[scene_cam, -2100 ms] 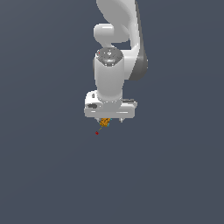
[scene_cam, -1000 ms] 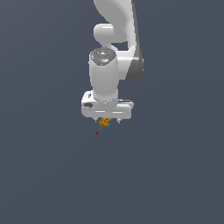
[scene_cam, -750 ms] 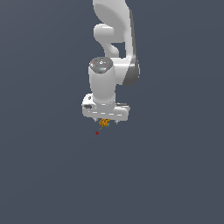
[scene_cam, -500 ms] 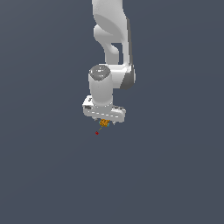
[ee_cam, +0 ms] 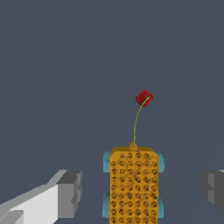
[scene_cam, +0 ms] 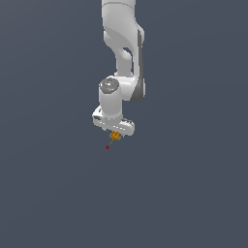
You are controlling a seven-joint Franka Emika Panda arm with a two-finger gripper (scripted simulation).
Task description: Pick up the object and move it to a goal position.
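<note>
All I see around me is a plain, dark slate-grey ground, flat and unmarked in both views, with no other thing lying anywhere.

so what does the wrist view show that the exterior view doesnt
Only the wrist view shows the object's dimpled orange surface and the gripper's fingers standing apart on either side of it, not touching. Only the exterior view shows the white arm reaching down and the object's place under the gripper. Both show the orange object, its thin stalk and red tip.
</note>
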